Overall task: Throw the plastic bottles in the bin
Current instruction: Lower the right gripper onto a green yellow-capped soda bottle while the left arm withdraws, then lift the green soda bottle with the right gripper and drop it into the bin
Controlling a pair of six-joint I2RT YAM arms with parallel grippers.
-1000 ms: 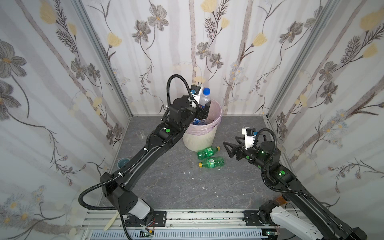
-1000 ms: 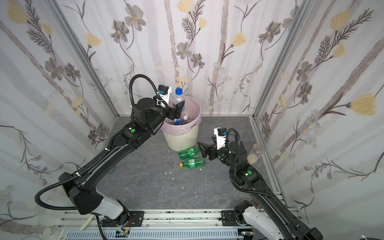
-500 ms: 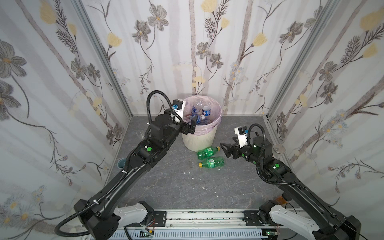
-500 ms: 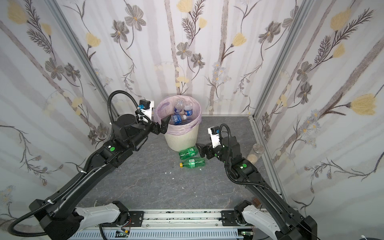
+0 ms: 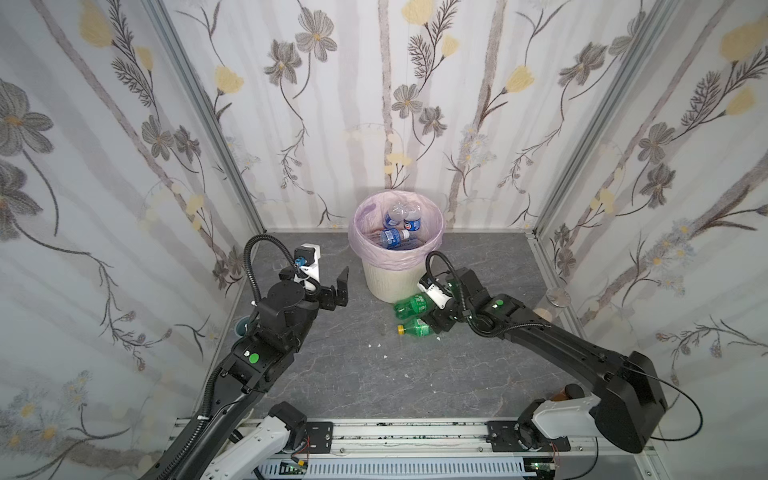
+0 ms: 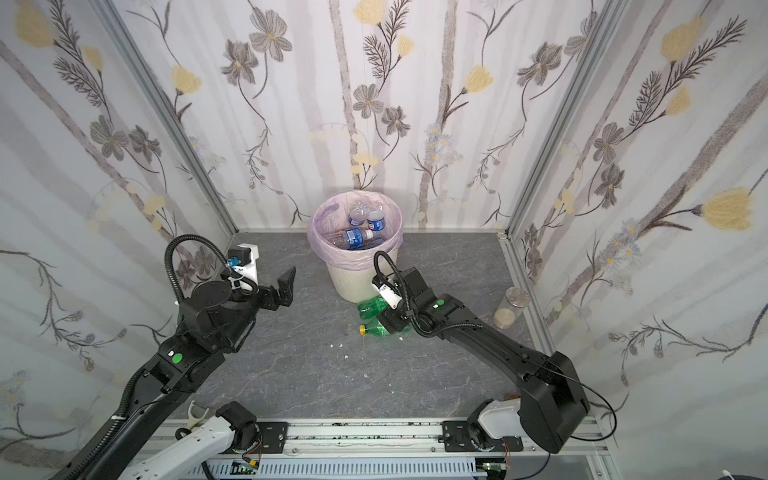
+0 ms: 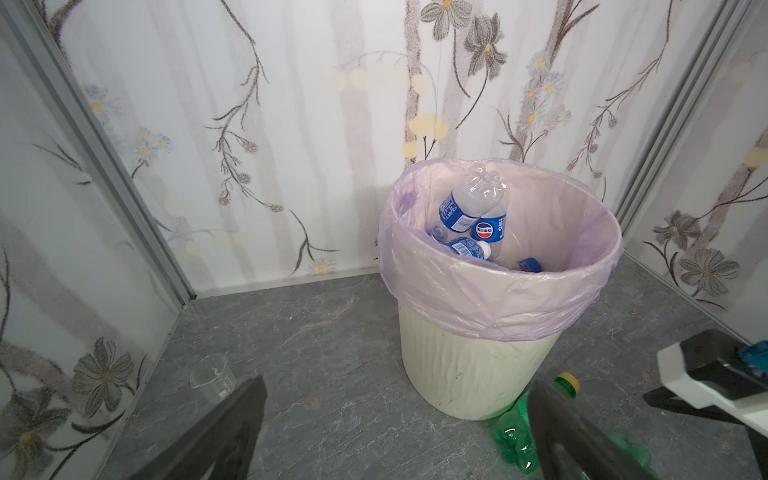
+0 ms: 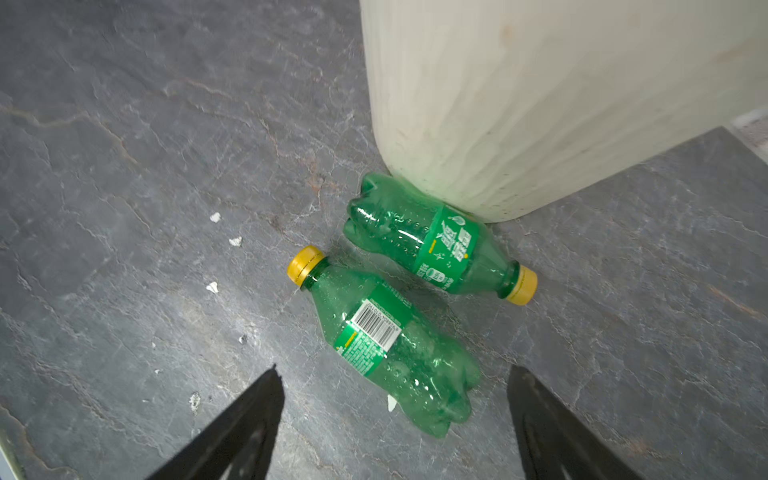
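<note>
Two green bottles (image 5: 409, 303), dimpled PET w/ lobed bases and yellow screw caps, lie on their sides on the grey, slate-veined table (image 5: 353, 374), just in front of the bin (image 5: 384, 282). The bin is a round cream bucket w/ fluted plastic walls, and a thin, crinkled pink bag (image 7: 478, 303) is folded over its rim. The far green bottle (image 8: 428, 245) rests against the bin's foot. The near green bottle (image 8: 390, 345), barcode label up, lies just beside it, w/ its cap at the opposite end. The right fingers (image 8: 241, 428), black and wedge-shaped, stand apart on either side of the near bottle's base and grip nothing. Inside the bin several clear bottles (image 7: 459, 208) w/ glossy blue labels lie piled, one base-up against the liner. The left fingers (image 7: 232, 428) are spread wide and empty, left of the bin in both top views. A small clear beaker (image 7: 212, 376) stands near the wall, and white chips (image 8: 214, 217) dot the table.
</note>
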